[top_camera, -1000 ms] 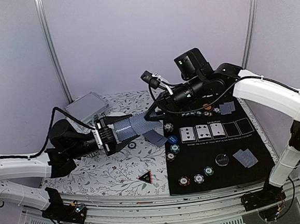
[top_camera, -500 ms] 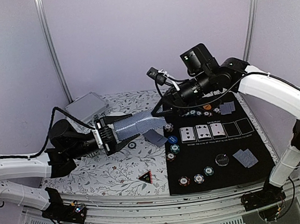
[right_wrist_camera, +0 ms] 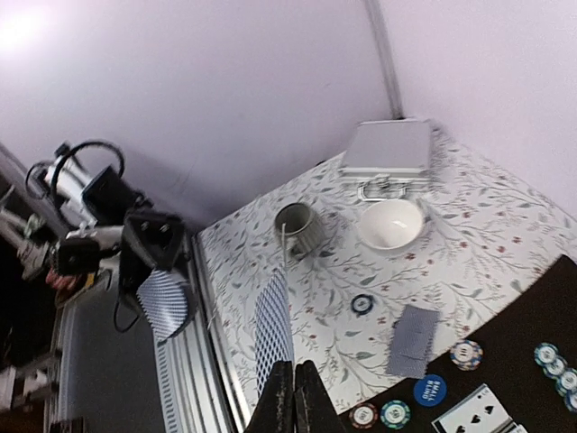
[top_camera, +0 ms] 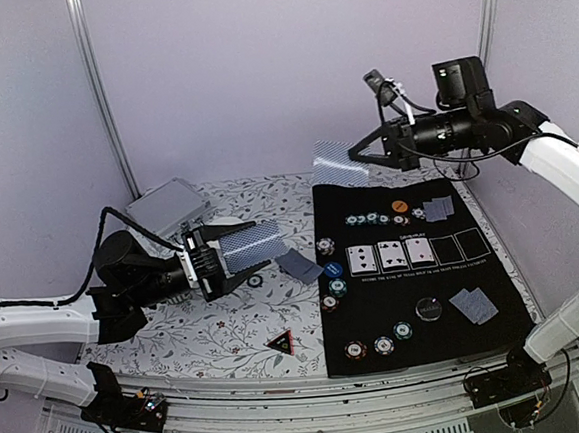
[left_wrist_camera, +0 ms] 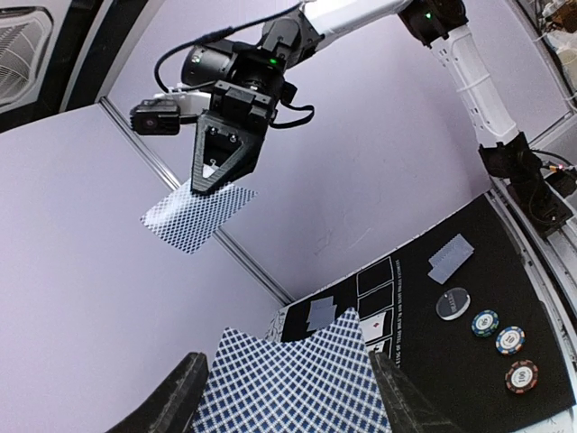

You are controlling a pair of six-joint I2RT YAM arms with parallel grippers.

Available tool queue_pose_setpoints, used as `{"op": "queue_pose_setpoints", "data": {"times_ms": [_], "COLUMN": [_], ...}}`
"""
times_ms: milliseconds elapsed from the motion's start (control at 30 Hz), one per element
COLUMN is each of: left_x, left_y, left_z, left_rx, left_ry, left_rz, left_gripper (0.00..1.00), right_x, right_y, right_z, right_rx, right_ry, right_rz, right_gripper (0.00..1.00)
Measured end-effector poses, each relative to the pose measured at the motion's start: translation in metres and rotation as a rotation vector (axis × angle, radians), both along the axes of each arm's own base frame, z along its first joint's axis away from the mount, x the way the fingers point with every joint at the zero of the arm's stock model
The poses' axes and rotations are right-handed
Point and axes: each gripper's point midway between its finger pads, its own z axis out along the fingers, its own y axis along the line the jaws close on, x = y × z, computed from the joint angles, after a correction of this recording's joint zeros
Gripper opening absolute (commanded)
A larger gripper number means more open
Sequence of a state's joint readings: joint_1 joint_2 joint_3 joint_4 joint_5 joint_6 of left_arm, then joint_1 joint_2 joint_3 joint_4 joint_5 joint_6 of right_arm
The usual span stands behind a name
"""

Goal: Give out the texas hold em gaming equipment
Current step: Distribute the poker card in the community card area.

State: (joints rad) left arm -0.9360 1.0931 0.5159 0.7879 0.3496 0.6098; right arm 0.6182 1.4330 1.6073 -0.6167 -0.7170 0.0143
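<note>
Pale lilac walls (top_camera: 258, 68) are standing behind and beside the right gripper (top_camera: 355, 154); two metal uprights (top_camera: 97, 91) are rising in the back corners, one well to its left, one close on its right; below and left of it a floral cloth (top_camera: 218, 332) is covering the table (top_camera: 233, 384); soft, even light is falling throughout.

Checkered card (top_camera: 337, 161) aloft, deck (top_camera: 252, 245) fanned, chips (top_camera: 383, 345) flat

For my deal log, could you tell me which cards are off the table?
The card pinched in the right gripper and those in the left, held in the air; the rest lie flat.
</note>
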Motion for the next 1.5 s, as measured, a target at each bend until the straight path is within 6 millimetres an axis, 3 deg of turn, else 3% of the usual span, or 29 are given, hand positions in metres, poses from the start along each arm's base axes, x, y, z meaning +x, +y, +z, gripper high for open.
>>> {"op": "queue_pose_setpoints", "data": {"times_ms": [100, 200, 300, 367, 467, 533, 633, 800, 1100, 1367, 1500], "left_x": [0.000, 0.000, 0.000, -0.001, -0.001, -0.002, -0.002, -0.002, -0.002, -0.002, -0.002], "left_y": [0.000, 0.000, 0.000, 0.000, 0.000, -0.001, -0.001, -0.001, -0.001, -0.001, -0.001], "left_z": [0.000, 0.000, 0.000, 0.000, 0.000, 0.000, 0.000, 0.000, 0.000, 0.000, 0.001], "left_rx": [0.000, 0.000, 0.000, 0.000, -0.001, 0.000, -0.001, -0.001, -0.001, 0.000, -0.001], "left_ry": [0.000, 0.000, 0.000, 0.000, -0.001, -0.001, -0.001, -0.001, -0.001, -0.001, -0.002], "left_rz": [0.000, 0.000, -0.001, -0.003, -0.004, -0.005, -0.005, -0.006, -0.007, -0.006, -0.007], "left_gripper": [0.57, 0.56, 0.57, 0.56, 0.57, 0.57, 0.57, 0.56, 0.56, 0.57, 0.57], "right_x": [0.046, 0.087, 0.117, 0.125, 0.120, 0.111, 0.109, 0.117, 0.122, 0.122, 0.113], "right_y": [-0.059, -0.119, -0.188, -0.228, -0.282, -0.303, -0.313, -0.323, -0.323, -0.312, -0.312], "right_z": [0.002, -0.025, -0.088, -0.133, -0.204, -0.239, -0.264, -0.286, -0.333, -0.345, -0.356], "right_rx": [0.071, 0.109, 0.120, 0.123, 0.139, 0.134, 0.127, 0.160, 0.193, 0.258, 0.288], "right_ry": [0.027, 0.106, 0.251, 0.338, 0.495, 0.568, 0.613, 0.633, 0.758, 0.810, 0.850], "right_rz": [-0.241, -0.494, -0.770, -0.925, -1.153, -1.258, -1.329, -1.404, -1.466, -1.475, -1.517], "right_gripper": [0.01, 0.01, 0.01, 0.01, 0.01, 0.01, 0.01, 0.01, 0.02, 0.01, 0.02]}}
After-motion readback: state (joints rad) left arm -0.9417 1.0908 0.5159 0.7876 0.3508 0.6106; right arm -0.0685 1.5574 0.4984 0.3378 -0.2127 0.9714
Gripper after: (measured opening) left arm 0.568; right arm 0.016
